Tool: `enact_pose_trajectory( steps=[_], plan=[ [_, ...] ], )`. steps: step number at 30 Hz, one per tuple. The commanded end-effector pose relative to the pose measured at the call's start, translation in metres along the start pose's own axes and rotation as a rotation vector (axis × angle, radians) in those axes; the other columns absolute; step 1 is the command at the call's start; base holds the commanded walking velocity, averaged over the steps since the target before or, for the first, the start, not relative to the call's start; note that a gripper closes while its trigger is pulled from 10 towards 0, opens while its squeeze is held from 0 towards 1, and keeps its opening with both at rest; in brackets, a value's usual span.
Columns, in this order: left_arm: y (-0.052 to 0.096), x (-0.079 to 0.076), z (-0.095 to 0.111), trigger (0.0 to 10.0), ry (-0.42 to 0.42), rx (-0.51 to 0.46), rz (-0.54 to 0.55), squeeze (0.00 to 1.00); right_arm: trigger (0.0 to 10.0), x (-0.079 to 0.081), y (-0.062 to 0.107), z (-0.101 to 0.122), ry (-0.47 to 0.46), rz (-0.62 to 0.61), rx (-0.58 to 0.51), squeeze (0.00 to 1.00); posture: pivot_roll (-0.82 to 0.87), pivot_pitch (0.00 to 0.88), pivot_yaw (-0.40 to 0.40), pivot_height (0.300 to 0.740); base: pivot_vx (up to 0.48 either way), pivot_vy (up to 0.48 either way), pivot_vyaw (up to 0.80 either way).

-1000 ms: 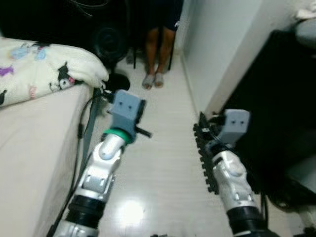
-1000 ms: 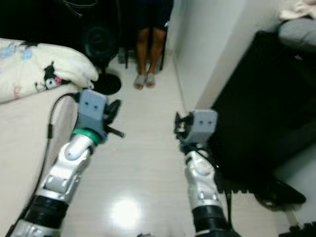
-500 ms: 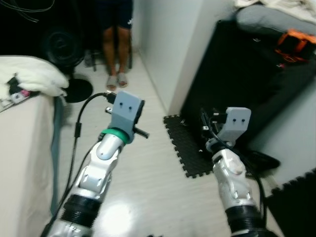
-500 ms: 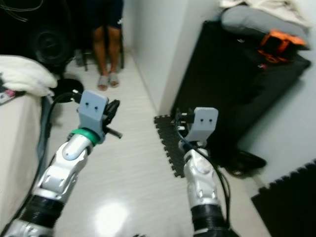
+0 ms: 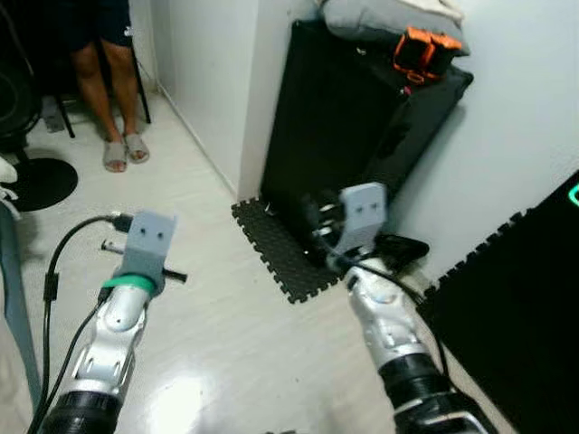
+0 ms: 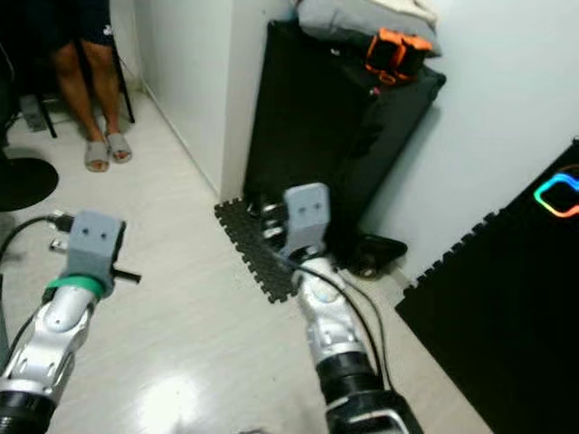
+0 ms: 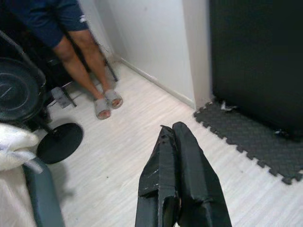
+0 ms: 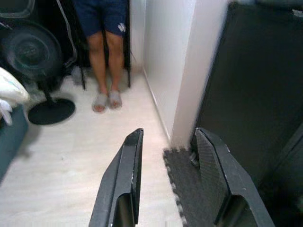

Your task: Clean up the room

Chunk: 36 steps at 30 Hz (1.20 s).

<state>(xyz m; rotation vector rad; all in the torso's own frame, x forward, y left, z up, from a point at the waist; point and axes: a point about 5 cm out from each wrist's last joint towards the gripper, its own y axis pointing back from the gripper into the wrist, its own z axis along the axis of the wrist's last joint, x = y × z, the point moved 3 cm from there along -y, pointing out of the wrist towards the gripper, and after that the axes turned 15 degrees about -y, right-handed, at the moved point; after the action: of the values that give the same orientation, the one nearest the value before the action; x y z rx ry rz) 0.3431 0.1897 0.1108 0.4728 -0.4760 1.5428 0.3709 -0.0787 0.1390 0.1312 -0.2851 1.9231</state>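
Note:
My left gripper (image 7: 170, 131) is shut with nothing in it, held above pale wood floor (image 5: 208, 325). My right gripper (image 8: 169, 136) is open and empty, pointing toward the corner of a white wall (image 8: 189, 56) and a black foam floor mat (image 5: 280, 251). Both arms reach forward at about waist height. A tall black cabinet (image 5: 353, 127) stands against the wall behind the mat. On top of it lie a grey cushion (image 5: 380, 16) and an orange-and-black item (image 5: 421, 50). A dark object (image 5: 398, 249) lies on the floor at the cabinet's foot.
A person in sandals (image 5: 113, 90) stands at the far left by a chair. A fan's round black base (image 5: 41, 181) sits on the floor there, and a bed edge (image 7: 42, 198) is close by. A black foam panel (image 5: 516, 307) lines the right.
The camera has swung right: the bed and patterned blanket slid out of view, and the black cabinet, mat and foam panel came in. Both arms have moved.

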Motion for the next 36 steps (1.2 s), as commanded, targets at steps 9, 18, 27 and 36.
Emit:
enact_pose_trajectory(
  steps=[9, 18, 27, 36],
  plan=[
    [-0.012, -0.026, 0.03, 10.0, 0.011, -0.126, -0.125, 0.0, 10.0, -0.009, 0.01, 0.001, -0.021, -0.101, -0.058, 0.0, -0.03, 0.02, 0.068, 0.722, 0.0, 0.0, 0.0],
    [-0.021, -0.033, 0.042, 10.0, 0.038, -0.169, -0.223, 0.0, 10.0, -0.034, 0.021, 0.005, -0.017, -0.222, -0.109, 0.0, -0.05, 0.016, 0.106, 0.722, 0.0, 0.0, 0.0],
    [-0.026, -0.026, 0.05, 10.0, 0.043, -0.19, -0.154, 0.0, 10.0, -0.042, 0.025, 0.007, 0.028, -0.216, -0.102, 0.0, -0.04, 0.019, 0.084, 0.722, 0.0, 0.0, 0.0],
    [-0.027, -0.027, 0.052, 10.0, 0.061, -0.199, -0.137, 0.0, 10.0, -0.048, 0.026, 0.017, 0.056, -0.228, -0.138, 0.0, -0.05, 0.033, 0.062, 0.722, 0.34, 0.0, 0.0]
  ],
)
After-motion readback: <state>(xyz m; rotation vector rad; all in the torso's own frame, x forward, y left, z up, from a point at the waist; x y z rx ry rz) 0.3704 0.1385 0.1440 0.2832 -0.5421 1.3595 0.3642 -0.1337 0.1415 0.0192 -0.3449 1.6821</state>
